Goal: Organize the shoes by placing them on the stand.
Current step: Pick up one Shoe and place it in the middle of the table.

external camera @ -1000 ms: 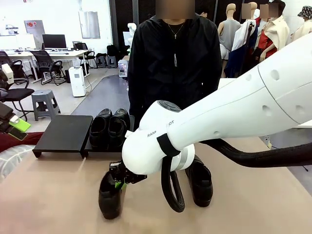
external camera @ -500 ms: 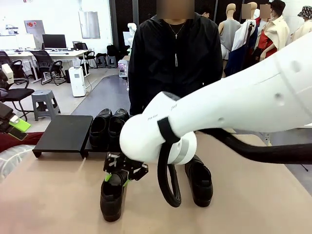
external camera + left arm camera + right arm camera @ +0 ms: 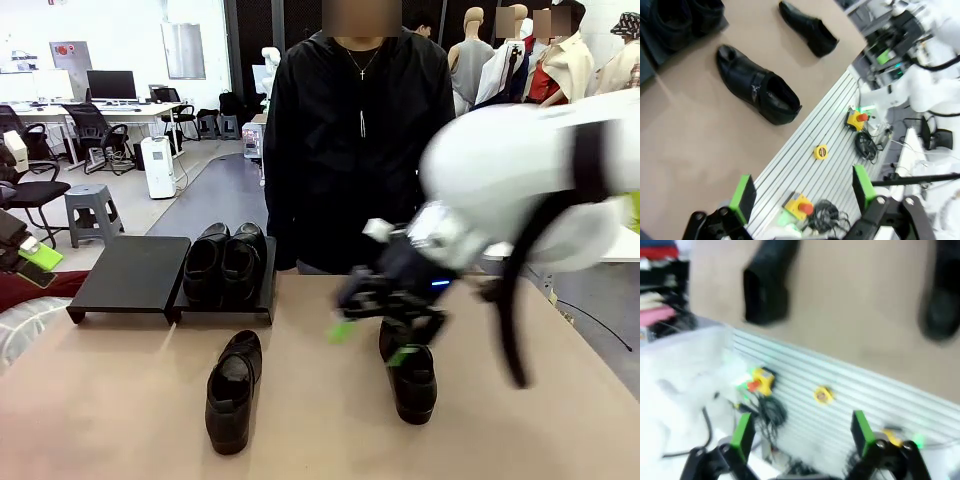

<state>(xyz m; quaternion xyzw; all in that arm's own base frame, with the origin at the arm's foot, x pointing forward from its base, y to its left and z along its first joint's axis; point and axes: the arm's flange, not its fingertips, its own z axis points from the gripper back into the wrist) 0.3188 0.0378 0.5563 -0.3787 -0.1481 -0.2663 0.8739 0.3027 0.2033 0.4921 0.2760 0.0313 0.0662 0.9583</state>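
Right claw (image 3: 375, 338) released, empty, moving fast well above the table; we read right loose shoe's long axis running toward stand (image 3: 130, 272); left loose shoe (image 3: 230, 392) on bench (image 3: 110, 420) nearer left claw (image 3: 802, 195), also released

Left platform of low black flat-topped stand (image 3: 130, 270) bare; right platform taken by two glossy black leather dress shoes (image 3: 225, 262). Tan surface (image 3: 320, 420) open between left loose shoe (image 3: 230, 392) and right loose shoe (image 3: 410, 380).

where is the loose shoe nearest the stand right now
Front view: the shoe lies on the table left of centre, in front of the stand, with the other loose shoe to its right.
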